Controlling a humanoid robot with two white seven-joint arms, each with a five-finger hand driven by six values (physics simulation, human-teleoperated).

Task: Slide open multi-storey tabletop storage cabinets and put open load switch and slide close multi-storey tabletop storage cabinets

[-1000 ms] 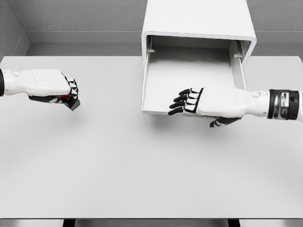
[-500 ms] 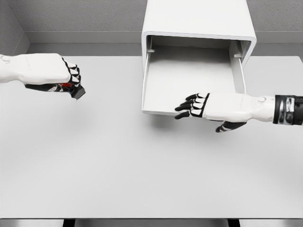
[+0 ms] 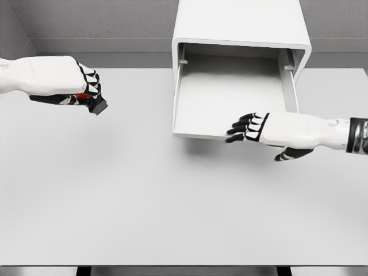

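While the drawer (image 3: 230,98) stands pulled out of the cabinet (image 3: 238,23) at upper centre, the left hand (image 3: 77,86) at upper left is clamped around the switch (image 3: 95,104) — a small dark block with a red part, held above the tabletop (image 3: 144,195). It looks light, stiff and hard, so a firm pinch on its sides should do. The right hand (image 3: 253,127), fingers loosely curled and holding nothing, hovers at the drawer's front edge.

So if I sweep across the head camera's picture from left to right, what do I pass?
Left hand gripping the dark load switch → bare table → pulled-out drawer of the white cabinet → right hand, empty, by the drawer's front edge.
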